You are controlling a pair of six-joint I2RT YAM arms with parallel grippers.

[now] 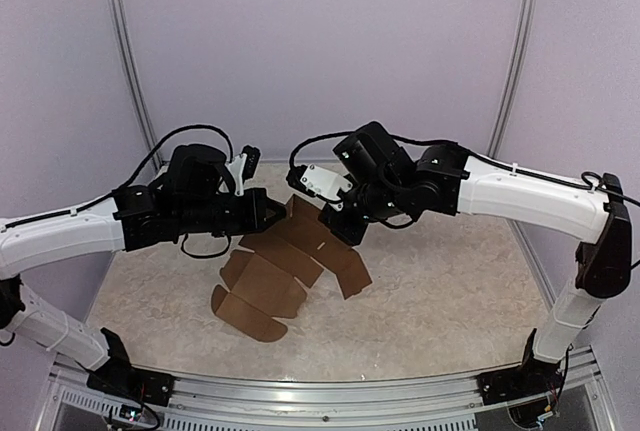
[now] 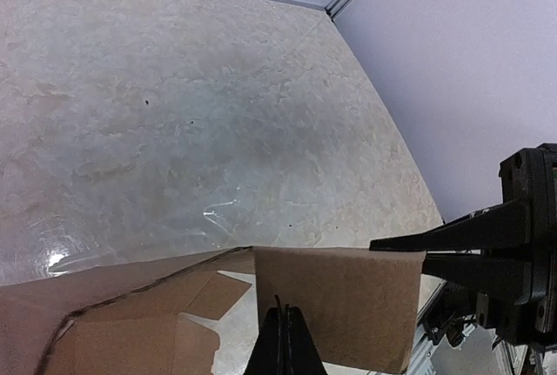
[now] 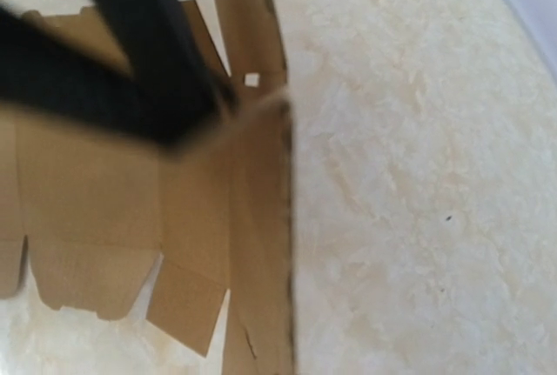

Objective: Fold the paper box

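The paper box (image 1: 268,286) is a flat brown die-cut sheet, its near flaps lying on the table and its far end lifted between the two grippers. My left gripper (image 1: 272,213) is shut on the raised panel (image 2: 348,305); its fingertips (image 2: 285,331) are pressed together at the panel's left side. My right gripper (image 1: 338,221) holds the same panel's other edge, and its black fingers (image 2: 435,237) pinch the corner. In the right wrist view the sheet (image 3: 87,218) runs edge-on to the bottom. That gripper's own fingers are hidden there, and the left gripper's fingers (image 3: 130,53) show as a dark blur.
The marbled beige table (image 1: 450,291) is enclosed by pale purple walls with aluminium posts (image 1: 130,41). A metal rail (image 1: 320,413) runs along the near edge between the arm bases. The table's right edge and frame (image 2: 435,340) lie well away from the right gripper.
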